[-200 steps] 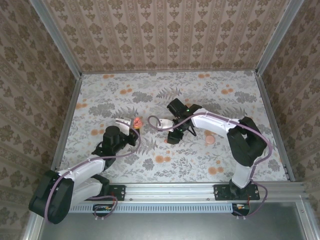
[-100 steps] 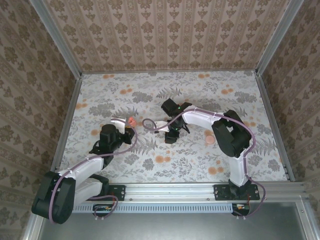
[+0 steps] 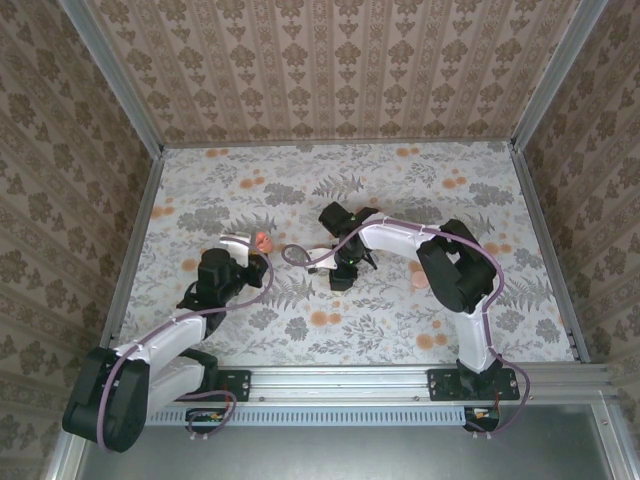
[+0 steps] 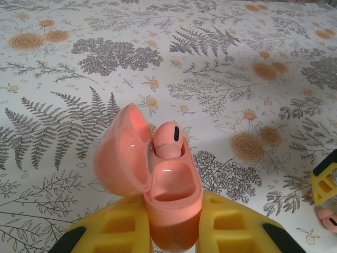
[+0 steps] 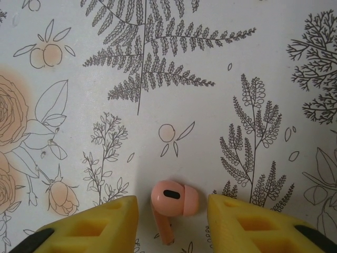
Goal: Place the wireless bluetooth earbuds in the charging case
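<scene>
Left gripper [image 4: 174, 225]: you have it pinched on the charging case [image 4: 171, 192]; one yellow finger [image 4: 113, 229] presses each side of the lower body; the case stands upright, clear of the table [image 4: 253, 63].
Lid [image 4: 118, 155]: swung open to the left in the left wrist view; its glossy inner face shows.
Seated earbud [image 4: 167, 139]: its head sticks up out of the case just behind the open rim; the dark oval vent faces the camera.
Right gripper [image 5: 171, 206]: spread and pointing down at the table; its two yellow fingertips flank the loose earbud [image 5: 175, 201]; a strip of bare printed table shows on both sides, so neither pad touches it.
Loose earbud: lies flat on the table, roughly centred between your right fingertips; head and dark vent are uppermost; the stem runs toward the bottom edge of the right wrist view.
Case relative to the loose earbud: in the top view the case [image 3: 262, 241] sits at the tip of your left arm and the right gripper [image 3: 338, 280] stands to its right, apart from it; the left wrist view shows the loose earbud [image 4: 327, 219] at the lower right edge, under a yellow fingertip [image 4: 324, 182] of the right gripper, well clear of the case.
</scene>
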Robot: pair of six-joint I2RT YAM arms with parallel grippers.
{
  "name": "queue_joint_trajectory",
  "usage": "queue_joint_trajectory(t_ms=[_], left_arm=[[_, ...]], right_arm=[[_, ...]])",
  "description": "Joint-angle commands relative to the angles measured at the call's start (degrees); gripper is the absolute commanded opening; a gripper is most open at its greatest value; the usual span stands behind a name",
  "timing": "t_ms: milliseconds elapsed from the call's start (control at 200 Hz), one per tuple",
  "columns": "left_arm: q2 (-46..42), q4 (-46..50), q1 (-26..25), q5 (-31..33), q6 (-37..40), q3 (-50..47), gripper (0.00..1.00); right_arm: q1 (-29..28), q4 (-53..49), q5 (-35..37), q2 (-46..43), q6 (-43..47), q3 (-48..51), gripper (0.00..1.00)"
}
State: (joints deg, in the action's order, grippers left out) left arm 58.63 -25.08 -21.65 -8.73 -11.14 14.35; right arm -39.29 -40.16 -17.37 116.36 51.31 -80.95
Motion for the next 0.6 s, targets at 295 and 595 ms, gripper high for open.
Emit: queue_joint_trajectory(t_ms=[295, 595], left_arm=[[-1.3, 1.3, 0.5, -0.5, 0.1, 1.4, 0.15], [-3.1, 3.0, 0.5, -0.4, 0.9, 0.9, 0.15]], right_arm=[[-1.2, -1.9, 1.5, 3.1, 0.0, -3.3, 0.32], [-2.0, -2.1, 4.2, 2.3, -0.5, -3.0, 0.22]])
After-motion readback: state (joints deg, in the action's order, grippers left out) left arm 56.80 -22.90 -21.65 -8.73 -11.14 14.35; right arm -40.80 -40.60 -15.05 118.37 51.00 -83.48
